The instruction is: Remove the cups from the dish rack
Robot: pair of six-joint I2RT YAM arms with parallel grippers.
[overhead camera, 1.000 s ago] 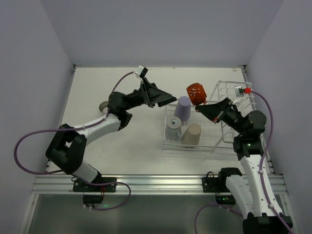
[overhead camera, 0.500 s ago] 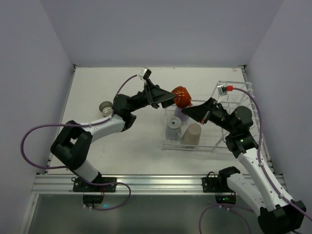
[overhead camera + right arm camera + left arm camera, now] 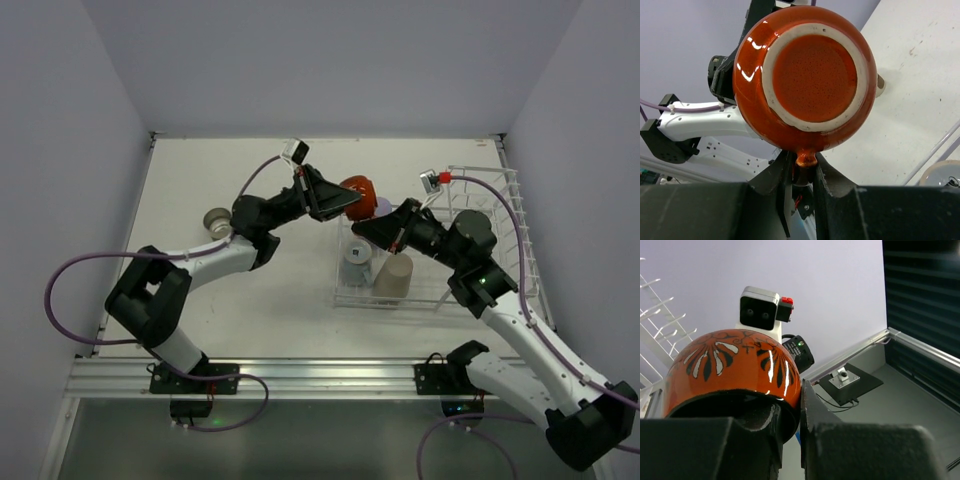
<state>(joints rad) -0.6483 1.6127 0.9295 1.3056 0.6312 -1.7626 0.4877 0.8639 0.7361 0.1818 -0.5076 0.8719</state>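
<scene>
Above the dish rack (image 3: 390,303), pinching the orange-red mug (image 3: 358,189): right end effector (image 3: 804,164) at handle, left end effector (image 3: 792,412) at rim.

The mug (image 3: 735,375) is glazed glossy orange-red and painted with black and white petal motifs; its base ring is left pale beige. The dish rack (image 3: 500,215) is coated white, the tumbler (image 3: 394,278) coloured beige, the short cup (image 3: 357,262) blue-grey.

Robot lab — bare walls (image 3: 330,60), aluminium rail (image 3: 330,377)

right pincer (image 3: 803,172) | carried mug (image 3: 357,188) leftward | mug now at left pincer (image 3: 790,420)
</scene>
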